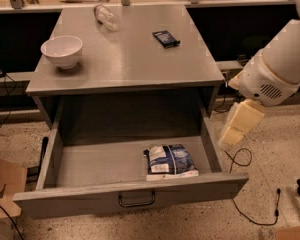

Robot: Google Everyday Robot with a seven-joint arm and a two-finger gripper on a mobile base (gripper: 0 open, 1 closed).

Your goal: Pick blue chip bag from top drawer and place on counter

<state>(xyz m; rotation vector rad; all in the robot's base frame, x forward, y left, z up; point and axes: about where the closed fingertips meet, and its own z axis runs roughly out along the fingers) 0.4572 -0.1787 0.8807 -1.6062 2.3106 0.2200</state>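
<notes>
Grey metal all round, with one blue-and-white packet and a cream gripper.

The counter [125, 54] is brushed grey with soft pale reflections. On the counter stand a white bowl [62, 51], a flat dark blue, nearly black box [166, 38] and a clear, glinting bottle [105, 16]. Below the counter's front edge, the top drawer [65, 204] is the same plain grey, its wire handle [136, 200] dark. Inside lies the blue chip bag [171, 161], deep blue mottled with white, with a white label patch and a white edge. The gripper [233, 131] hangs off the counter's right front corner, pale cream-yellow under a white arm [280, 66]. The floor [270, 184] below the counter is beige, speckled dark.
</notes>
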